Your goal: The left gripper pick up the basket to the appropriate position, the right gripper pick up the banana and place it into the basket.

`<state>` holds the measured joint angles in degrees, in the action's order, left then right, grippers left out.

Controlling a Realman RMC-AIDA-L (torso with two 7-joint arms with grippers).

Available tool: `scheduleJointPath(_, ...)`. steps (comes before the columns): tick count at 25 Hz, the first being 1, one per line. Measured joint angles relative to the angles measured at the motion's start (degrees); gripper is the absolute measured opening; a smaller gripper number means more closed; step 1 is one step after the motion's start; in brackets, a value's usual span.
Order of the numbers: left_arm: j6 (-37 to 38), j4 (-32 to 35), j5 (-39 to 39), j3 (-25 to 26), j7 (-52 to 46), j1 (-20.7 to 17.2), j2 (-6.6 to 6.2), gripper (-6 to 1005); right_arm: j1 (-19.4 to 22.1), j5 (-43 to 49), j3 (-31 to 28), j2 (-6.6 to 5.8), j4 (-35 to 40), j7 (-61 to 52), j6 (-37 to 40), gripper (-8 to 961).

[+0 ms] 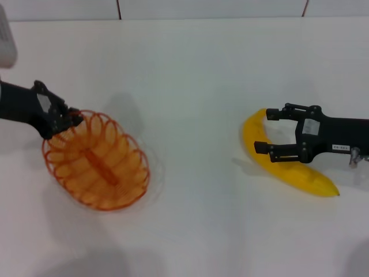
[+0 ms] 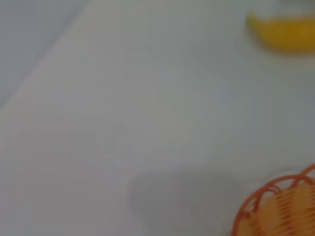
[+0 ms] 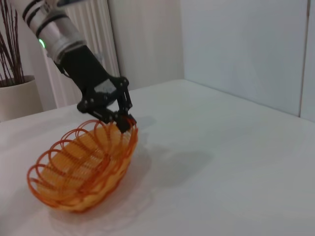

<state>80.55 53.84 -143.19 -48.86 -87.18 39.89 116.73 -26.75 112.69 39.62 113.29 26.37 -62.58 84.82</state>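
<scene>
The orange wire basket (image 1: 97, 161) sits at the left of the white table, tilted, with one side of its rim raised. My left gripper (image 1: 70, 119) is shut on that raised rim; the right wrist view shows it pinching the rim (image 3: 124, 123) with the basket (image 3: 78, 169) tipped up. The yellow banana (image 1: 288, 164) lies on the table at the right. My right gripper (image 1: 264, 130) is open, its fingers above the banana's upper half. The left wrist view shows part of the basket (image 2: 280, 209) and the banana (image 2: 285, 32) far off.
White wall panels run along the table's far edge (image 1: 173, 18). A white pot (image 3: 19, 96) with dark twigs stands beyond the table in the right wrist view. The bare table middle (image 1: 196, 144) lies between basket and banana.
</scene>
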Motion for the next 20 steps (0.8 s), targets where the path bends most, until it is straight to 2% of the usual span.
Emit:
scheduleJointPath(5, 4.06, 5.96, 9.81, 3.86, -5.92, -3.42, -0.14, 86, 0.52, -0.09, -0.05, -0.07, 0.0, 0.0, 0.0, 848)
scheduleJointPath(8, 5.37, 6.49, 16.19, 6.2, -10.56, -4.53, -0.5, 79, 0.7, -0.32, -0.2, -0.08, 0.0, 0.0, 0.0, 847)
scheduleJointPath(10, 4.37, 5.78, 17.05, 6.64, -14.43, -4.28, -0.29, 74, 0.64, -0.38, -0.3, -0.09, 0.0, 0.0, -0.08, 846)
scheduleJointPath(12, 1.54, 3.2, 16.64, 6.13, -18.64, -3.41, -0.03, 69, 0.36, -0.4, -0.35, 0.03, 0.0, 0.0, -0.69, 845)
scheduleJointPath(18, -11.31, -14.43, 13.96, 5.51, -21.24, 2.75, 0.09, 56, -0.55, -0.47, -0.35, 0.82, 0.0, 0.0, -2.8, 842)
scheduleJointPath(20, -12.54, -15.78, 14.16, 5.52, -21.32, 3.29, 0.14, 54, -0.68, -0.54, -0.34, 0.93, 0.0, -0.01, -2.86, 841)
